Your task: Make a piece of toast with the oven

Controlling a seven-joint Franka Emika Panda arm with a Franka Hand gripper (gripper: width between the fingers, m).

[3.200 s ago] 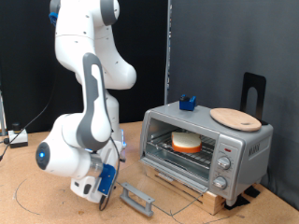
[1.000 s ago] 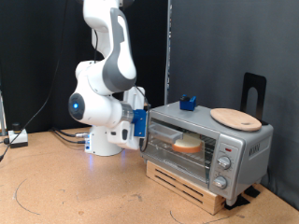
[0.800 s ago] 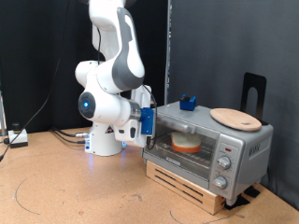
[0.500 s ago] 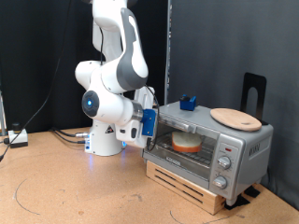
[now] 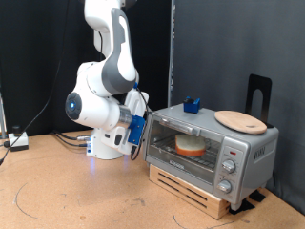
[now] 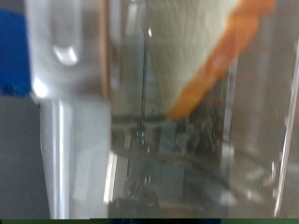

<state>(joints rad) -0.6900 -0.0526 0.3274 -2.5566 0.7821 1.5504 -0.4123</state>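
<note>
Silver-grey metal makes up the oven (image 5: 212,151), which is seen in the exterior view standing on a low wooden pallet (image 5: 191,189) towards that view's right. Its glass door appears to be shut, and the piece of toast (image 5: 189,145) is seen through the glass, lying on the wire rack inside. On the oven's roof a round wooden board (image 5: 240,120) and a small blue object (image 5: 192,105) are resting. The gripper (image 5: 140,127) is held just beside the oven's end at the exterior view's left, near the upper corner of the door; whether it is touching the oven cannot be made out. Whether the fingers are spread or closed cannot be told from this view, and nothing is seen held between them.

In the wrist view, which is blurred, the glass door (image 6: 187,140) fills most of the picture at close range, and the piece of toast (image 6: 192,47) is made out behind it by its pale face and orange-brown crust. The fingers cannot be distinguished with any certainty.

As far as can be judged, the bread has been loaded and the door closed; the knobs (image 5: 228,167) on the front panel are well apart from the gripper, so the heating step is taken to be not yet done.
</note>
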